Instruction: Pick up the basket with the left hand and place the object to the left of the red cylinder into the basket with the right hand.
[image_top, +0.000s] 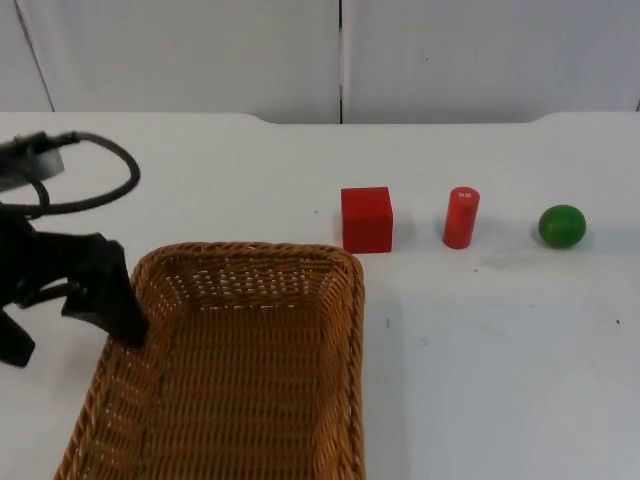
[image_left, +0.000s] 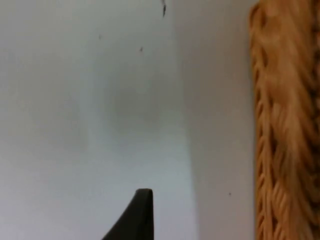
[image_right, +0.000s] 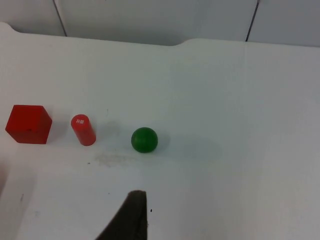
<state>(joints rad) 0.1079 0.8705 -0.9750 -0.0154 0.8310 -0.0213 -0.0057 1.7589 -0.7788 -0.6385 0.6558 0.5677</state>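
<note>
Though light and stiff, red cube (image_top: 366, 219) sits mid-counter just left of red cylinder (image_top: 460, 217); best pinched across flat faces; left gripper (image_top: 128, 325) at basket (image_top: 250, 370) rim, fingers' state perhaps unreadable.

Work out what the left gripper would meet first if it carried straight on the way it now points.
Probably bare table just beside the basket: the left gripper sits at its left rim, though depth is unclear.
</note>
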